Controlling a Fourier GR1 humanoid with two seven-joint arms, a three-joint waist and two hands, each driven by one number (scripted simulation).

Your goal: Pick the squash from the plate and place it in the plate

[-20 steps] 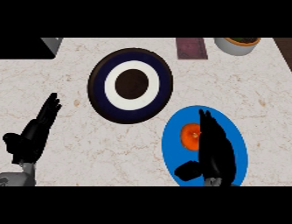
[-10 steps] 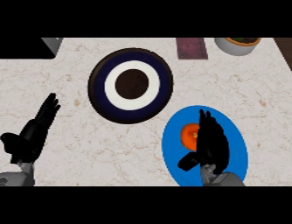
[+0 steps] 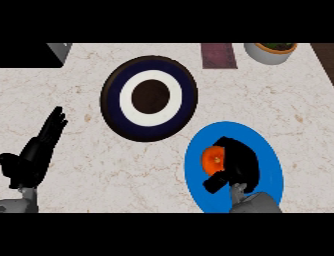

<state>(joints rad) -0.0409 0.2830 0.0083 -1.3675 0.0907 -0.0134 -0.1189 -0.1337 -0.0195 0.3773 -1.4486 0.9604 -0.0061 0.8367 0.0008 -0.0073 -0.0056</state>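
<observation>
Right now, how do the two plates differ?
The blue plate is one plain colour; the dark plate has a white ring round a dark centre. The blue plate holds the orange squash, with the right hand curled over it; the dark plate holds nothing. The blue plate lies nearer the robot, the dark plate farther and to the left. Both are round and rest on the counter.

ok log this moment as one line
phase: grasp | right hand: curled on squash over blue plate | left hand: open, resting at left | target: dark ringed plate, bare
</observation>
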